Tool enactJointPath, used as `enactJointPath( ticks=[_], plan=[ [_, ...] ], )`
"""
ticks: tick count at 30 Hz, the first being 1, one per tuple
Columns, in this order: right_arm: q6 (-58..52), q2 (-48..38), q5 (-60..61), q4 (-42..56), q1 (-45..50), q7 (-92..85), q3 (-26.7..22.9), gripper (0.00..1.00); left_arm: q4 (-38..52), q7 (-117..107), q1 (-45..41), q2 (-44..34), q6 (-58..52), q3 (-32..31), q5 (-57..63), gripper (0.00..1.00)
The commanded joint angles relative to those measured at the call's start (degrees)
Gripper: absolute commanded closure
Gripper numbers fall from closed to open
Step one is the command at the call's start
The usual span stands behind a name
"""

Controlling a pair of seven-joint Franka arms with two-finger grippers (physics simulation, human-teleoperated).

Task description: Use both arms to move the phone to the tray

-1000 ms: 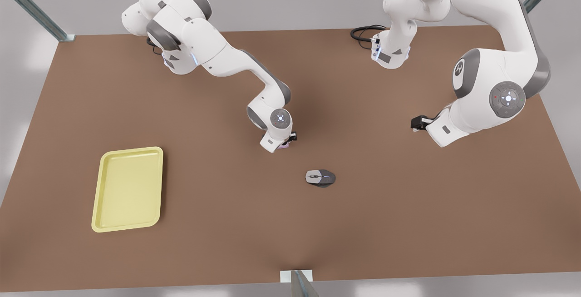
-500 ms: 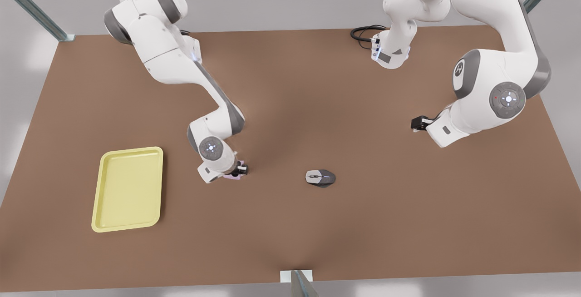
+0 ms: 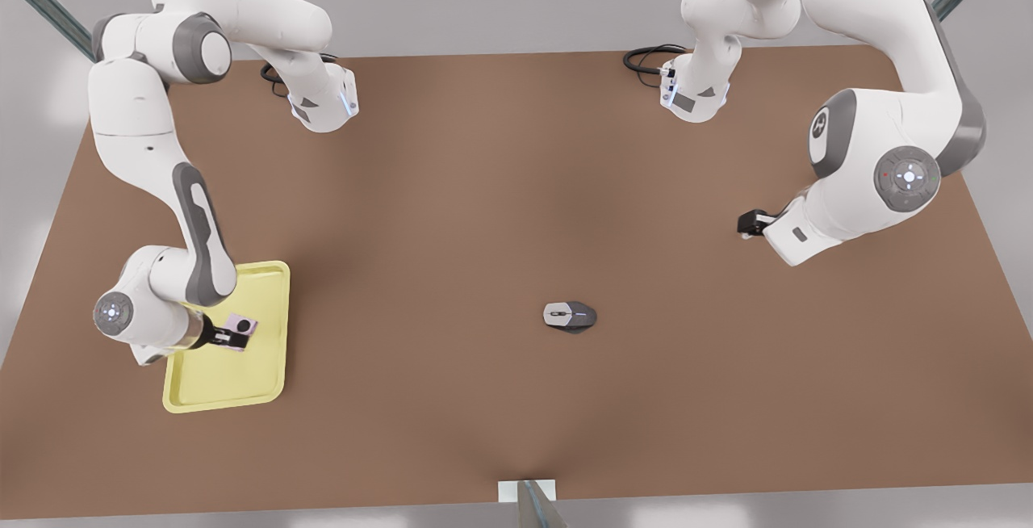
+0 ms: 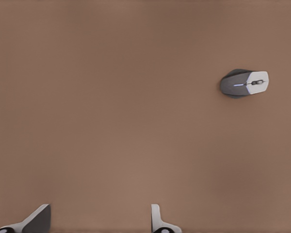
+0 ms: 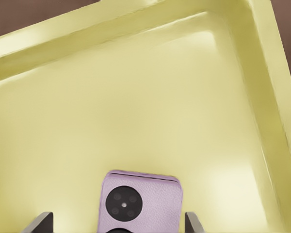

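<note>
Right arm: reaches down at the front view's left, its wrist above the near-left part of the tray.
Right gripper [image 3: 228,339]: hangs over the tray, fingertips pointing across it toward the front view's right. In the right wrist view the right gripper [image 5: 119,221] stands spread open, its two grey fingertips [image 5: 44,222] set wider than the phone. There is a clear gap on one side, while the other fingertip is just beside the phone's edge.
Phone [image 3: 243,324]: just off the tips of the right gripper, inside the tray's outline. In the right wrist view the phone [image 5: 143,199] sits between the two fingertips and reaches out beyond them, back up, with a black circle showing. Whether it lies flat on the tray floor cannot be told.
Tray [image 3: 234,387]: directly beneath the right gripper. Its yellow floor and raised rim [image 5: 136,97] spread out ahead of the fingertips, one rounded corner beyond the phone.
Table [image 3: 484,189]: brown, bearing everything.
Mouse [image 3: 570,316]: between the two grippers, well apart from both. From the left wrist it shows as a grey mouse [image 4: 243,82] far ahead of that gripper.
Left arm: waits at the front view's right.
Left gripper [image 3: 746,225]: above bare table, well apart from phone and tray. Its pads [image 4: 39,221] are parted, with nothing between them.
</note>
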Motion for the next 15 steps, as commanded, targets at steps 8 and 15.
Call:
enactJointPath(
  ticks=[8, 15],
  plan=[
    [-42.25, -23.45, 1.19, 16.54, 15.81, 4.23, 0.75, 0.0, 0.02, 0.04, -0.02, 0.12, -0.15, 0.03, 0.28, 0.0],
    [-41.72, -24.07, 1.99, 12.4, 16.51, 0.98, 0.84, 0.0, 0.02, 0.04, -0.02, 0.12, -0.15, 0.03, 0.28, 0.0]
  ],
)
